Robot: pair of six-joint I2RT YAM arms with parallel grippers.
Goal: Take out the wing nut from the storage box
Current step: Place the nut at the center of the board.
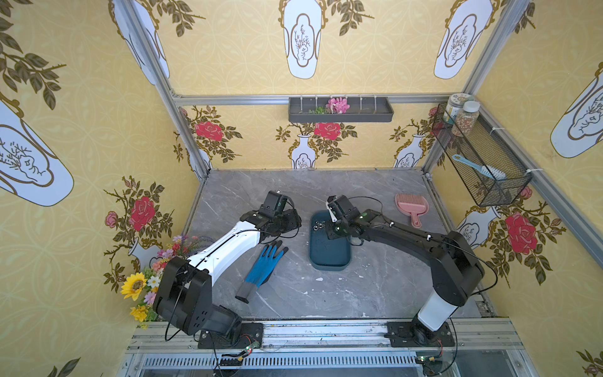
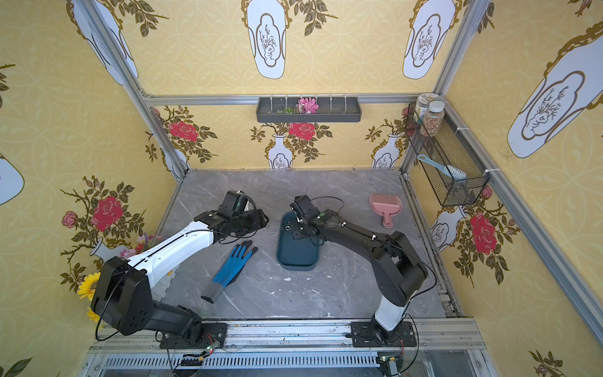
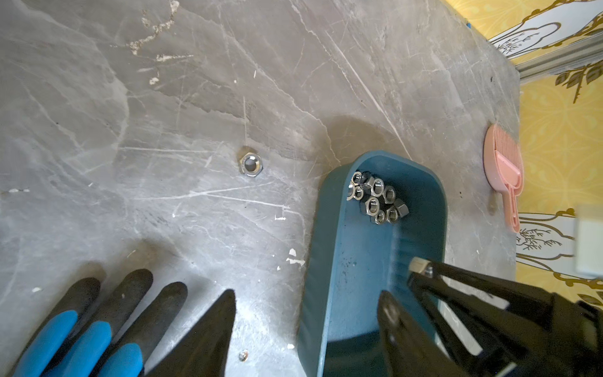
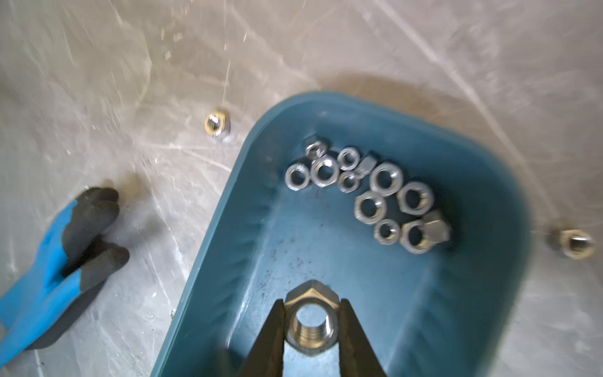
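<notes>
A robot test booth dressed up as a room: yellow flowered wallpaper (image 1: 228,58) on aluminium framing (image 1: 228,98), a left arm (image 1: 225,243) and right arm (image 1: 408,233) bolted to a metal rail (image 1: 326,331)

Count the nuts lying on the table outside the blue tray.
2. The left nut lies on the glove's side of the storage box; the right nut lies past the box's opposite rim. The held nut in the right hand isn't counted; others may be hidden.

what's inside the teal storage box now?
In the storage box: cluster of hex nuts; right gripper pinches a single nut above it. Floor under the gripper hidden.
</notes>
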